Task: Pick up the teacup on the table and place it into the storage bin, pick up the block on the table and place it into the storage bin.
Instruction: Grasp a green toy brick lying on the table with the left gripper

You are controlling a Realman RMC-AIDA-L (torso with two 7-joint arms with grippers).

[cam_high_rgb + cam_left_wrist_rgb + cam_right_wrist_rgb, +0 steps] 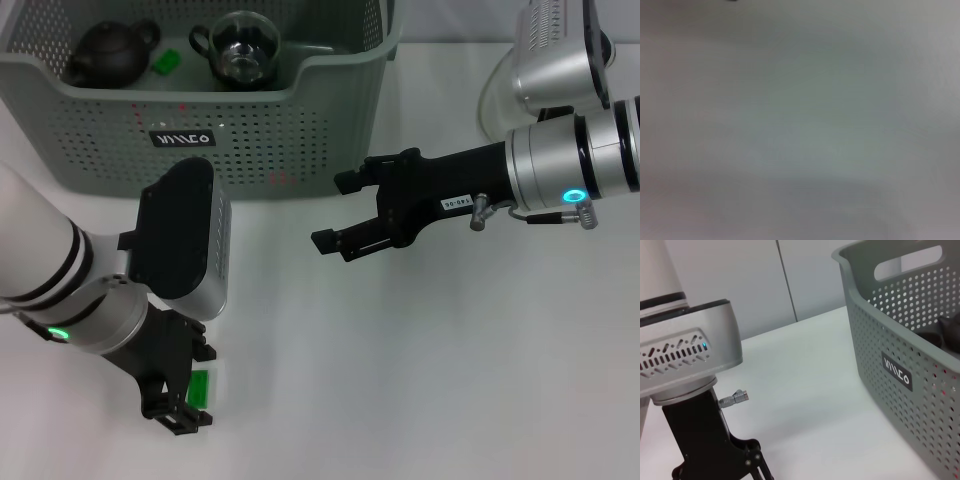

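**Block at the left gripper, teacup already in the bin**

Teacup [240, 48] of clear glass already sits inside the storage bin [300, 130], far ahead of your left gripper [180, 395], next to a dark teapot [108, 55] and a small green piece [166, 62]. The left gripper is low over the table [420, 380], its fingers around the green block [200, 388]; you cannot tell whether they squeeze it yet. The right gripper [340, 210] hangs open and empty beside the bin. In my judgement, lifting the block and dropping it in the bin is still left.

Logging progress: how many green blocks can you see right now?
2. One green block lies inside the storage bin, between the dark teapot and the glass teacup. The other green block sits at the left gripper, down on the table. Others may be hidden.
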